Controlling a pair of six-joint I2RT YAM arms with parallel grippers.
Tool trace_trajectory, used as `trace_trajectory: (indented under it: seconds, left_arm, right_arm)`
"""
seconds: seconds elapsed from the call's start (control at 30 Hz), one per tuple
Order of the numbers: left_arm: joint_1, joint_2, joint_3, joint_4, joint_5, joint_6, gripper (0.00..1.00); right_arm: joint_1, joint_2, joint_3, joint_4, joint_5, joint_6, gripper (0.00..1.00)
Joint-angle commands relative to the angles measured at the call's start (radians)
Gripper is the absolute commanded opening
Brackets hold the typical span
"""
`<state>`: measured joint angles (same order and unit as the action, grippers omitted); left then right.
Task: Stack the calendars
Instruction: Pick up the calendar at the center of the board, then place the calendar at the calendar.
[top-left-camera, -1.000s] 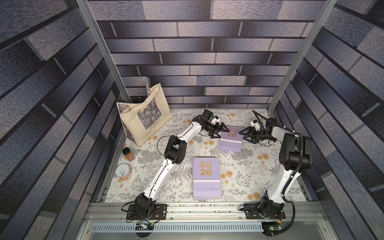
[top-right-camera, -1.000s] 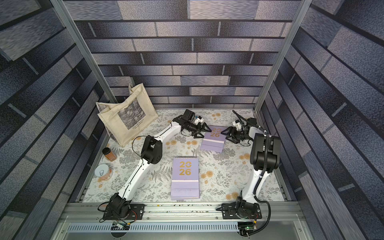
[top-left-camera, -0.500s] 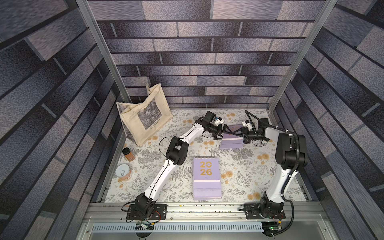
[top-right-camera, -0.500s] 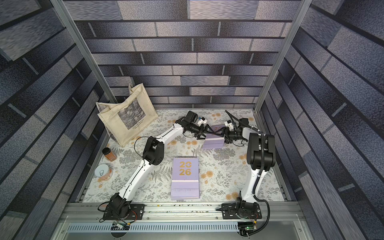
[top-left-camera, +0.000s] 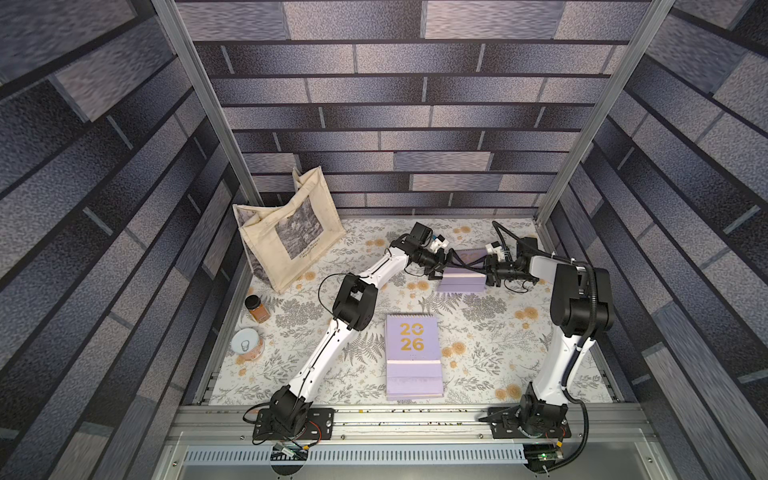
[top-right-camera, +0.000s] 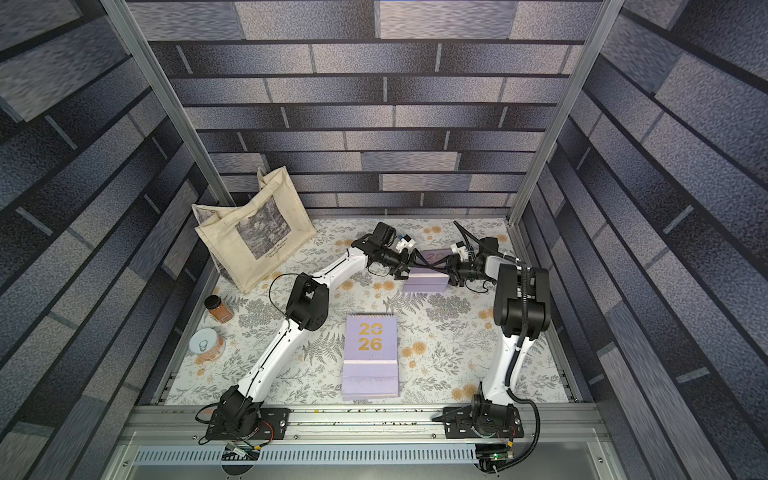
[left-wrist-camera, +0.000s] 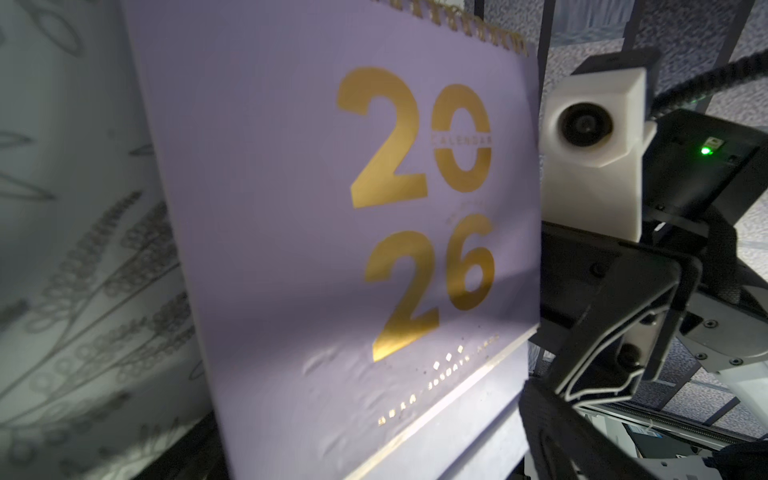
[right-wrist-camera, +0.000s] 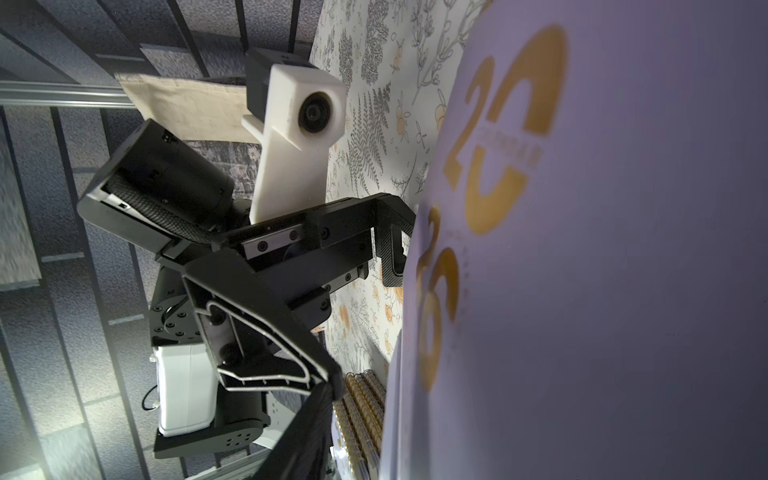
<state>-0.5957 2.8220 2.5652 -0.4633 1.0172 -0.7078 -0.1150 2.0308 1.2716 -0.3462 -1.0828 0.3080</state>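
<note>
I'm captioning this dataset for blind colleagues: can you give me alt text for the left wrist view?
A lavender spiral-bound calendar with large gold "20 26" numerals fills most of the frame, slightly blurred. Past one edge is the right arm's white wrist camera; past the opposite edge, the floral tablecloth.

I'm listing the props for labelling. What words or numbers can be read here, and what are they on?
"20 26" in gold: near calendar, cover.
"20 26" with "CALENDAR" across the zero: far calendar, cover.
"Claude Monet", apparently: tote bag; second line too small.
Fine gold print low on the far calendar: blurred.
Jar, can: nothing legible.
</note>
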Motion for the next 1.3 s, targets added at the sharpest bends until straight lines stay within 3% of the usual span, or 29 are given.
trace_trajectory:
  seconds: [0.0, 0.23, 0.53, 0.7, 0.93, 1.1, 1.27]
  left_arm:
    - [-0.003, 0.033, 0.009, -0.062, -0.009, 0.025, 1.0]
    - [0.023, -0.062, -0.091, -0.04, -0.029, 0.058, 1.0]
    - [0.074, -0.171, -0.207, 0.01, -0.032, 0.059, 1.0]
    - [0.127, -0.272, -0.244, 0.013, -0.024, 0.067, 1.0]
    - [0.23, -0.539, -0.349, -0.012, 0.006, 0.136, 1.0]
    - [0.273, -0.773, -0.59, 0.102, 0.033, 0.118, 1.0]
    - [0.296, -1.024, -0.967, 0.374, 0.026, 0.049, 1.0]
  right_arm:
    - [0.006, 0.032, -0.01, 0.045, 0.069, 0.024, 0.39]
    - [0.003, 0.035, -0.034, 0.071, 0.079, 0.036, 0.28]
    - [0.0, 0.022, -0.059, 0.128, 0.046, 0.067, 0.01]
    - [0.0, -0.059, -0.073, 0.14, 0.026, 0.066, 0.0]
    - [0.002, -0.218, -0.091, 0.154, -0.005, 0.091, 0.0]
    - [0.03, -0.357, -0.132, 0.21, -0.033, 0.148, 0.0]
    - [0.116, -0.499, -0.182, 0.336, -0.072, 0.257, 0.0]
